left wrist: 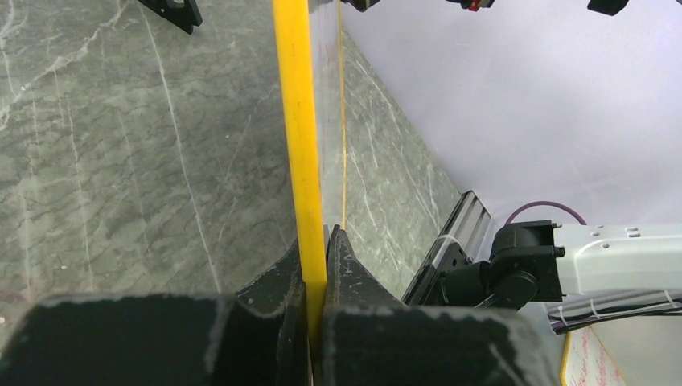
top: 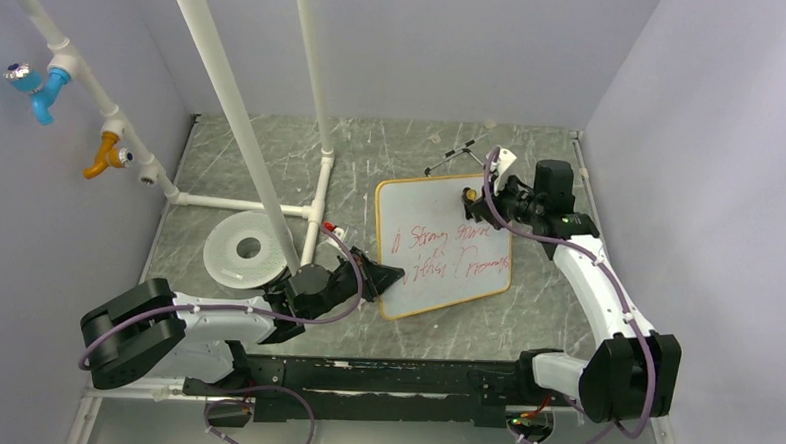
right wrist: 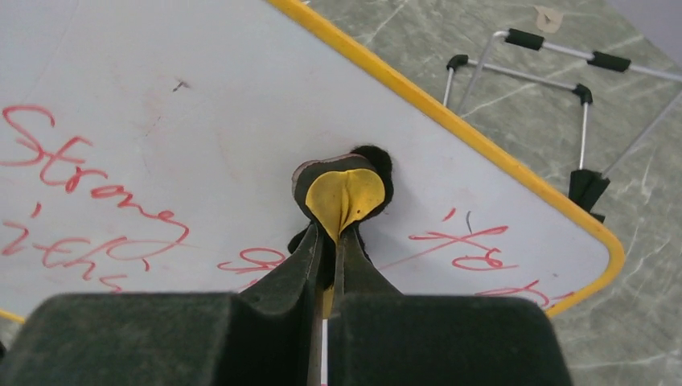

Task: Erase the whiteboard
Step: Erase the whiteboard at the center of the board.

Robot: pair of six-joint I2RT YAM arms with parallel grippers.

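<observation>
The whiteboard (top: 438,246) is held up above mid-table, its orange-yellow frame around red handwriting. My left gripper (top: 392,278) is shut on the frame on the board's left edge, toward the near end; in the left wrist view the yellow frame edge (left wrist: 299,121) runs up from between the fingers of the left gripper (left wrist: 318,241). My right gripper (top: 467,196) is over the board's far right part, shut on a small yellow-and-black eraser pad (right wrist: 347,193). The pad is over the white surface (right wrist: 201,121), between the right gripper's fingers. Red writing shows on both sides of the pad.
A white disc with a centre hole (top: 248,248) lies left of the board. White pipes (top: 235,125) slant up from the table there, with a floor pipe (top: 314,214) beside them. A thin wire stand (right wrist: 531,72) lies just past the board's far edge. Walls close in on three sides.
</observation>
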